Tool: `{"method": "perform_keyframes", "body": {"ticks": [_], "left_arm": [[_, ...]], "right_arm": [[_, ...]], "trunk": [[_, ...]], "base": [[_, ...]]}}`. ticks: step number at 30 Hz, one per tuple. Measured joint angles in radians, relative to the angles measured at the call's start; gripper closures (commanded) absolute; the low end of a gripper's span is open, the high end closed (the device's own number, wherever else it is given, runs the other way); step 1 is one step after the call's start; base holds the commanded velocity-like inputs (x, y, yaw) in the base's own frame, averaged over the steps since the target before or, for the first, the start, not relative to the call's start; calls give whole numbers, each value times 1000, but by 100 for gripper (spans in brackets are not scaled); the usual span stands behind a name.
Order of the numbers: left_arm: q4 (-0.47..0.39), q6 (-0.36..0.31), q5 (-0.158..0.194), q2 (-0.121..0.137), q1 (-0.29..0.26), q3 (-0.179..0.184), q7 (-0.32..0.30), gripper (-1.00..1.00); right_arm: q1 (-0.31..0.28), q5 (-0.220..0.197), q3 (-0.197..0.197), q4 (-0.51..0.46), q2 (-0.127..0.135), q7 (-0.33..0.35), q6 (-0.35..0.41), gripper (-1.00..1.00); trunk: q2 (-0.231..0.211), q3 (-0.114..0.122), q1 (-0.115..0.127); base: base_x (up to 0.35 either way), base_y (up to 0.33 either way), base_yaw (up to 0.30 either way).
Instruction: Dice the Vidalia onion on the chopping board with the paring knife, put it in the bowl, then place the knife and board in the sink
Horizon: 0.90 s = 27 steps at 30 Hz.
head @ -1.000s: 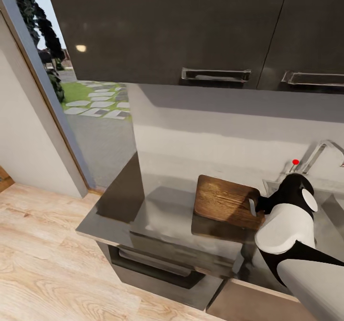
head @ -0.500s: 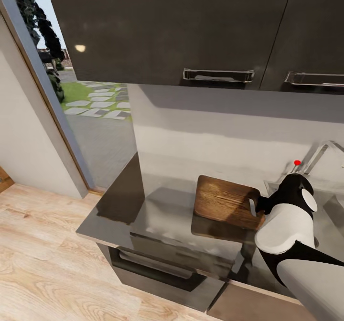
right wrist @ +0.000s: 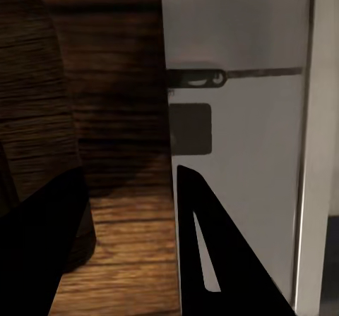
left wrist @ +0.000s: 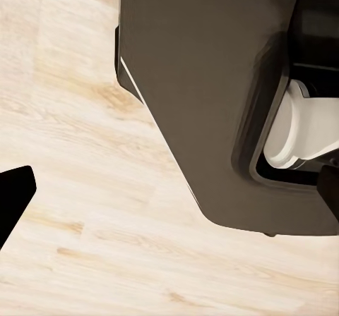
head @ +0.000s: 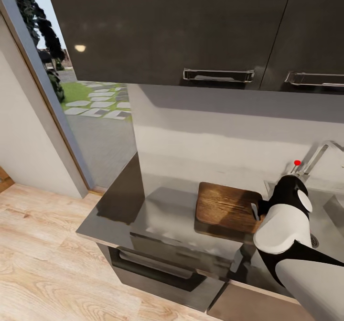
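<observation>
Countertop (head: 157, 211) spans 7–4 o'clock. Sink (head: 329, 206) at 4. Your R arm at 4–5, R gripper (head: 257, 209) clamped on chopping board (head: 224, 206) edge, board low over the top. L gripper (left wrist: 169, 189): fingers spread, over floor (left wrist: 70, 154).

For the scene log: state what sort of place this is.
A home kitchen, most likely: glossy black upper cabinets hang over a dark reflective countertop bearing a wooden chopping board, with a chrome tap beside it.
</observation>
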<state>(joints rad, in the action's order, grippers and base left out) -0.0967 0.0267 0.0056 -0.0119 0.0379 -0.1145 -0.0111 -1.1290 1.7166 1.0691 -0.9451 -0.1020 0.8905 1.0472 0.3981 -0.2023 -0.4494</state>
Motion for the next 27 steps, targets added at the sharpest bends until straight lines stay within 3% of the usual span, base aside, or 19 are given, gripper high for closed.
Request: {"method": "perform_keyframes", "body": {"ticks": [27], "left_arm": [[0, 0, 0, 0, 0, 0, 0, -100]], "right_arm": [[0, 0, 49, 46, 0, -25, 0, 100]], "trunk": [[0, 0, 0]], "base": [[0, 0, 0]]}}
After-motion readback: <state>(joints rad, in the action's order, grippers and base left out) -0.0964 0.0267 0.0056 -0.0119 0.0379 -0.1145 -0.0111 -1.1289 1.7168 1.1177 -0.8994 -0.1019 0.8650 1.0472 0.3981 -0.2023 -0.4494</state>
